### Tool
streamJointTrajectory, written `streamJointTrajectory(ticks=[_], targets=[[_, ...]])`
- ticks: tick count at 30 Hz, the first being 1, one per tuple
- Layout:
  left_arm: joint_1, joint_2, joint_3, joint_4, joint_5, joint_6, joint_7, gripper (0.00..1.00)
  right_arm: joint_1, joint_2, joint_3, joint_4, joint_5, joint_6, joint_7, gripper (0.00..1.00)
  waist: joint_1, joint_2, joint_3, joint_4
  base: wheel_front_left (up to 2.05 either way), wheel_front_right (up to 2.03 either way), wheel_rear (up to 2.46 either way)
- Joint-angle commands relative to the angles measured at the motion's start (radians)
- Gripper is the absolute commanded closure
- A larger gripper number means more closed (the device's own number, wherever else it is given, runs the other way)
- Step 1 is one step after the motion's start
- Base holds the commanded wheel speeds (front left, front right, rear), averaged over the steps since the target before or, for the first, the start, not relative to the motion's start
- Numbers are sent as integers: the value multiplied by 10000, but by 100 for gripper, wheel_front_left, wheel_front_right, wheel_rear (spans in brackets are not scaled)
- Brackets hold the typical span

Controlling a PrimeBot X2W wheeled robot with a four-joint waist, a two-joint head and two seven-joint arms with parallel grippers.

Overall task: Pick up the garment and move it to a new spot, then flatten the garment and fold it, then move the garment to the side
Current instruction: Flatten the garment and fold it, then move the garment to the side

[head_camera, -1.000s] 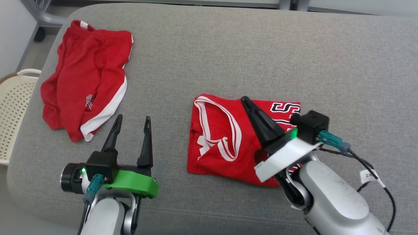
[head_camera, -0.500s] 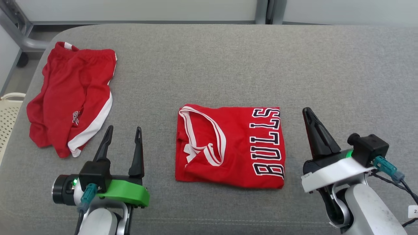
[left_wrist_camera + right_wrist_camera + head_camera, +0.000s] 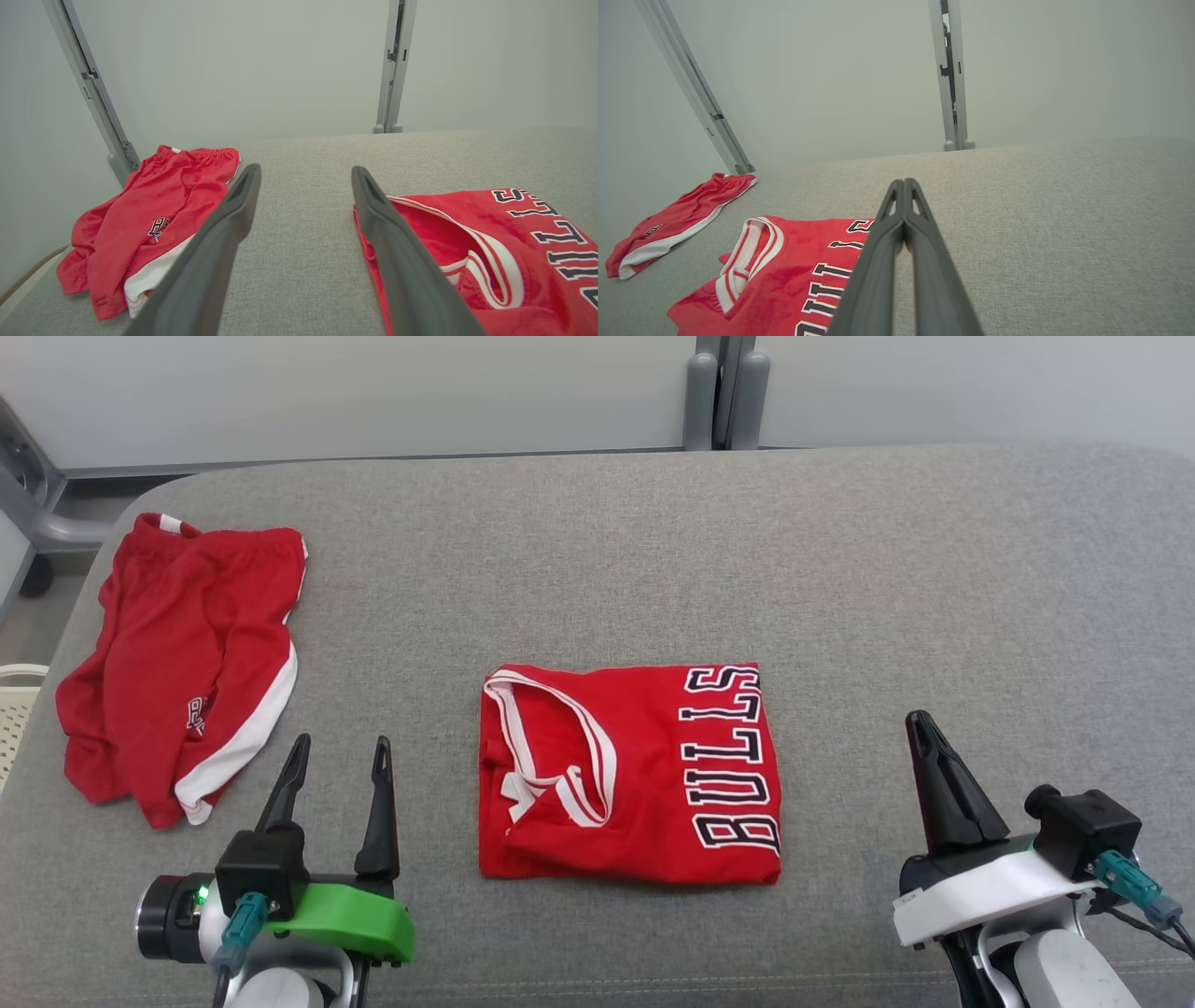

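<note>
**A:** While the red jersey [image 3: 625,775] lies folded into a neat rectangle in the middle of the grey surface [image 3: 934,569], why does no arm touch it?

**B:** I think the folding is done, so nothing needs holding. The left fingers [image 3: 378,803] are spread wide and empty, just left of the jersey, between it and the red shorts [image 3: 177,663]. The right fingers [image 3: 948,789] are pressed together with nothing between them, well to the right of it.

**A:** So what remains?

**B:** In my judgement only the last step, to move the jersey to the side. The shorts lie loose near the left end, so the free right part looks the easier place.

**A:** Is there any container?

**B:** Yes, at the left edge of the head view, beside the surface, I see a pale perforated basket [image 3: 11,709]. Only a corner of it shows, so I cannot tell what is inside. It seems to stand lower than the surface.
</note>
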Motion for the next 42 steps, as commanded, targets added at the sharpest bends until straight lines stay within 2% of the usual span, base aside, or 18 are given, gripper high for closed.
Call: streamJointTrajectory(ticks=[1, 3, 4, 5, 6, 29, 35, 42], targets=[[109, 51, 38, -29, -78, 54, 42, 0, 138, -1, -35, -55, -73, 0, -25, 100, 0, 0, -42, -45, 0, 0, 0], [132, 72, 21, -76, -91, 60, 64, 0, 167, 19, -54, -55, -95, 0, -25, 100, 0, 0, -63, -47, 0, 0, 0], [144, 82, 15, -99, -96, 63, 67, 0, 167, 32, -81, -63, -120, 0, -25, 76, 0, 0, -70, -48, 0, 0, 0], [157, 91, 9, -113, -102, 76, 66, 0, 176, 58, -128, -46, -140, 0, -25, 48, 0, 0, -86, -46, 0, 0, 0], [172, 109, 6, -133, -102, 95, 80, 0, 181, 97, -163, -35, -154, 0, -25, 0, 0, 0, -97, -47, 0, 0, 0], [212, 290, -160, -329, -161, 262, 214, 0, 194, 256, -716, 324, -268, 0, 318, 0, 0, 0, -133, 20, 0, 0, 0], [-144, 231, -284, -412, -150, 175, 221, 0, -588, -178, -395, 1398, 190, 0, 1144, 0, 0, 0, 207, 244, 0, 0, 0], [-525, 50, -405, -236, -174, 81, 81, 0, -1936, -726, 853, 3038, 659, 0, 1732, 0, 0, 0, 844, 862, 0, 0, 0]])
